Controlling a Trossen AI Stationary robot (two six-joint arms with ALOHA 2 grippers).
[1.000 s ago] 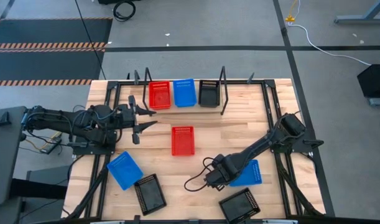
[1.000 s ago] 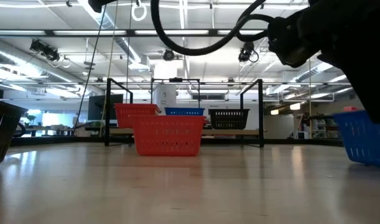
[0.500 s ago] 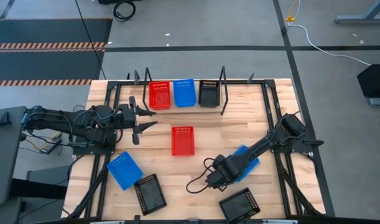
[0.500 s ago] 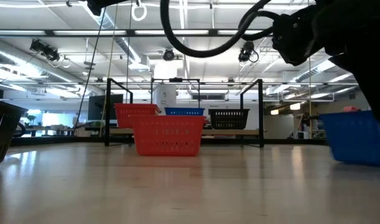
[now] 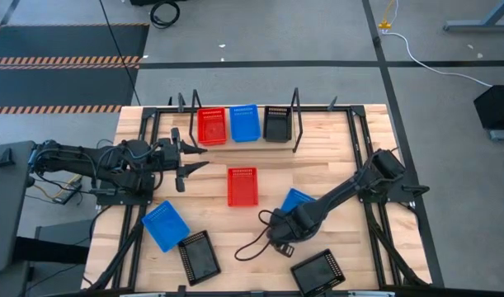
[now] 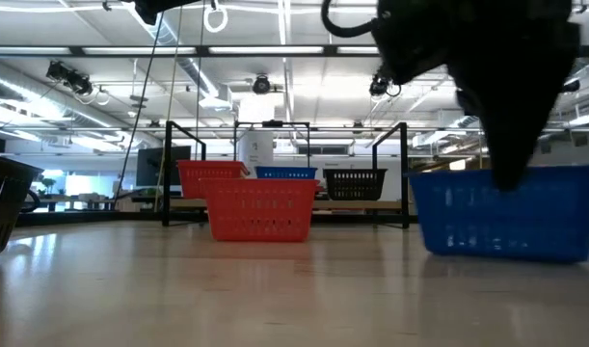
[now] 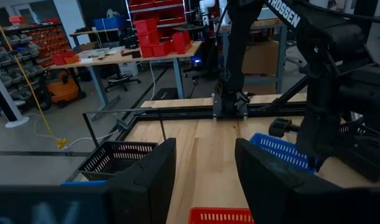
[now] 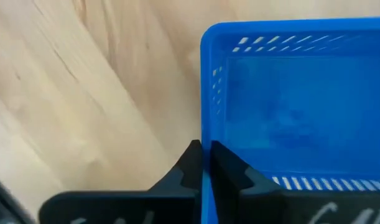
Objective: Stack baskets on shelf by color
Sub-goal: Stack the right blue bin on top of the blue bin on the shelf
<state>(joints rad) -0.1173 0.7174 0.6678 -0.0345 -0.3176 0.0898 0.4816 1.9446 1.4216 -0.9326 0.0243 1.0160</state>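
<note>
The shelf (image 5: 235,140) at the table's far edge carries a red (image 5: 211,125), a blue (image 5: 245,122) and a black basket (image 5: 276,123) side by side. Another red basket (image 5: 242,186) stands mid-table. A blue (image 5: 165,224) and two black baskets (image 5: 199,256) (image 5: 317,272) lie near the front edge. My right gripper (image 8: 205,167) points down, shut on a further blue basket (image 5: 299,200) right of centre. My left gripper (image 5: 186,157) hangs open and level at the left, above the table, holding nothing. My right gripper pinches one side wall of the blue basket at its rim (image 8: 203,149), a way back from a corner, with one finger inside the basket and one outside. The fingers (image 8: 191,167) come from above, pointing down. The basket stands upright, its bottom (image 6: 506,253) at the table top.
Black arm frames (image 5: 363,157) run along both table sides. The right arm's cable (image 5: 256,243) loops over the wood near the front. Bare wood lies between the shelf and the mid-table red basket.
My right gripper has shut on the blue basket's wall and rolled about its wrist. The basket has swung and slid across the table, away from the right front toward the centre and far side, and has turned about.
</note>
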